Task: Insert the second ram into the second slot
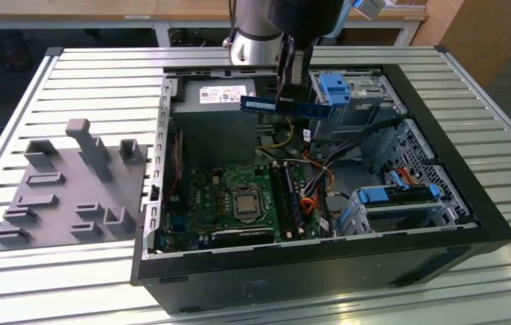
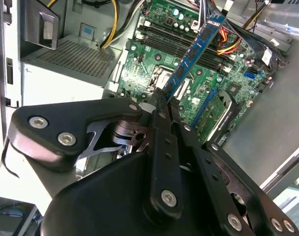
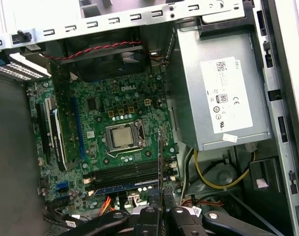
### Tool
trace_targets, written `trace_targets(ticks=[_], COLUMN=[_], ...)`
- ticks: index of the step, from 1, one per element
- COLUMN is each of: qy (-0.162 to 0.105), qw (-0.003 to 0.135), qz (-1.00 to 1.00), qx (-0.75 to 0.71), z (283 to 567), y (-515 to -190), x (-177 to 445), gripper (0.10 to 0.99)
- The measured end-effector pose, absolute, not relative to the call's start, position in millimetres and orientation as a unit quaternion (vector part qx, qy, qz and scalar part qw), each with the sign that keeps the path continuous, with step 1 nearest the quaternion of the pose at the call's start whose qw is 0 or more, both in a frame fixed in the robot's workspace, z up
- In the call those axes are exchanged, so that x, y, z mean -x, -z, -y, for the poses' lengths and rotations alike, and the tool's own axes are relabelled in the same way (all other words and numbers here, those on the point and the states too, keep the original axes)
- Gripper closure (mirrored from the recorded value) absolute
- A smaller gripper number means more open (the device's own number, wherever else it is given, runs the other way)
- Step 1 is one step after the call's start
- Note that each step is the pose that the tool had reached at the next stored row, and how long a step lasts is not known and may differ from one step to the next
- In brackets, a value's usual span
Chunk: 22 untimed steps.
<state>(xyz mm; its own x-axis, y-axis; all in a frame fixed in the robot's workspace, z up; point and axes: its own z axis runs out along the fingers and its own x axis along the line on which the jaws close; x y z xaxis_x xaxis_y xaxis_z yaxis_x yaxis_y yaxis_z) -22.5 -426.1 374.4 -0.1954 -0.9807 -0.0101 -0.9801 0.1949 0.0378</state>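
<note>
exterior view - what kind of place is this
Probably a robotics lab bench set up for PC assembly: an open computer case lies on a slatted metal table, a grey moulded fixture sits beside it, and the robot's pincer holds the second ram above the case.

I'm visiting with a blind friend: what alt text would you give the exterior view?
A robot arm's gripper holds the second ram, a dark-blue stick, above an open computer case with a green motherboard inside. A grey moulded holder lies on the slatted table at the exterior view's left.
</note>
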Motion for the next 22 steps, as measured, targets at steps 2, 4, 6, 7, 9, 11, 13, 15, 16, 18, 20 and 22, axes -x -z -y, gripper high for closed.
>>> trace_targets(ticks=[2,4,6,7,9,11,13,15,16,18,20,22], qy=[0.018,0.018,0.017,0.017,0.017,0.017,0.017,0.017,0.017,0.017,0.017,0.017], qw=[0.008,0.008,0.008,0.008,0.008,0.008,0.008,0.008,0.008,0.008,0.008,0.008], qz=[0.773,0.773,0.776,0.777,0.781,0.785,0.789,0.792,0.794,0.798,0.801,0.805], qx=[-0.634,-0.634,-0.631,-0.629,-0.624,-0.619,-0.614,-0.61,-0.607,-0.603,-0.598,-0.593], z=[426.7,426.8,426.8,426.8,426.8,426.8,426.8,426.8,426.8,426.8,426.8,426.8], y=[-374.4,-374.4,-374.4,-374.4,-374.4,-374.3,-374.4,-374.4,-374.4,-374.4,-374.4,-374.4], x=[22.5,22.5,22.4,22.4,22.4,22.4,22.4,22.4,22.4,22.4,22.4,22.4], gripper=[0.949,0.949,0.949,0.949,0.949,0.949,0.949,0.949,0.949,0.949,0.949,0.949])
